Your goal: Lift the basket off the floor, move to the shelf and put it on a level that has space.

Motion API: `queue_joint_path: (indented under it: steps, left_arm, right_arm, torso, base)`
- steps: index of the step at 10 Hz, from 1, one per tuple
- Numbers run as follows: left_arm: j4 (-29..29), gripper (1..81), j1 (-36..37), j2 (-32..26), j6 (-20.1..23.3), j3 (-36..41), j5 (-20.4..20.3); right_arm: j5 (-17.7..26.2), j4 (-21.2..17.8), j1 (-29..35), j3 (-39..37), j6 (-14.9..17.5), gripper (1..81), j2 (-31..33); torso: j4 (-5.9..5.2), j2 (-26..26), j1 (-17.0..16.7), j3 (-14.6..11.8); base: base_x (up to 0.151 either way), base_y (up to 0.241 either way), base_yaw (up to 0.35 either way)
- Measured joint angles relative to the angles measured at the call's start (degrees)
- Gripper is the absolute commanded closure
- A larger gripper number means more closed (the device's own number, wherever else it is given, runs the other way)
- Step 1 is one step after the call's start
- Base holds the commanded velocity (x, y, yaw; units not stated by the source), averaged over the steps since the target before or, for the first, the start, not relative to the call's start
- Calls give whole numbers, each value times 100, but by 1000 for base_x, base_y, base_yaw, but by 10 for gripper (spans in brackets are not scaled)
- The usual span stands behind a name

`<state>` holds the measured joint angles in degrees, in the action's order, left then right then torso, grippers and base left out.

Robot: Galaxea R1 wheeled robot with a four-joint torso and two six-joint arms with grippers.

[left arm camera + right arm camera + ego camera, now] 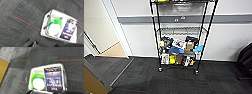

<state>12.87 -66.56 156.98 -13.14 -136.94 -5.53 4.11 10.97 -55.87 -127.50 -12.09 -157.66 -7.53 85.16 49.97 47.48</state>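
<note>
The basket (pixel 60 25) sits upright on the floor (pixel 18 28), a dark carpet crossed by a thin red line (pixel 25 22). In the left wrist view its long axis runs from the upper middle toward the lower right of the frame; in the right wrist view (pixel 48 78) it lies across the lower centre, open side up. Inside are two things: one round green-rimmed container with a white top (pixel 38 82) and one dark blue book with white lettering (pixel 53 80), side by side.

A dark piece of the left gripper (pixel 30 43) shows at the bottom edge of the left wrist view, just beside the basket's near corner and apart from it; its fingers are wide open. The right gripper is wide open too.

In the head view one shelf (pixel 180 35), a black wire rack on casters, stands against the white wall at upper centre. Its level (pixel 180 30) of grey wires appears bare, while the lower tiers carry boxes and packages (pixel 177 51).
</note>
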Motion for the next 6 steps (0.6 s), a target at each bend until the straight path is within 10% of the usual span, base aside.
queue_joint_path:
  steps: [6]
  left_arm:
    - [-1,10,341,68,0,26,94]
  right_arm:
    - [-4,0,177,-32,-262,10,74]
  torso:
    - [-13,1095,697,1014]
  base:
    - [0,0,0]
